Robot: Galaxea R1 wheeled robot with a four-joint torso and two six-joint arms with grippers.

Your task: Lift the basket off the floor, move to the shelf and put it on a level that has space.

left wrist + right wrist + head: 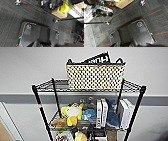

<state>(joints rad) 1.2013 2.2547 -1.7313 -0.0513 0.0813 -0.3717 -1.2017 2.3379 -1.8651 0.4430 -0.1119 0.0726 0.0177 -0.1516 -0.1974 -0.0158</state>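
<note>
Occluded, cropped and illegible areas.

Head view: the shelf (87, 94) is cut off by the lower picture edge, so its lower tiers and feet cannot be seen. The basket (95, 77) hides the rear middle of the level (55, 85) and the lower part of the dark printed item (98, 58) standing inside it; the white lettering on that item is too blurred to read. The soft toys (72, 113) and white boxes (102, 112) on the tier below are blurred and partly overlap. Left wrist view: the cardboard box (59, 12) is partly covered by a yellow object (64, 7); the small white object on the floor (18, 2) is too blurred to identify.
</note>
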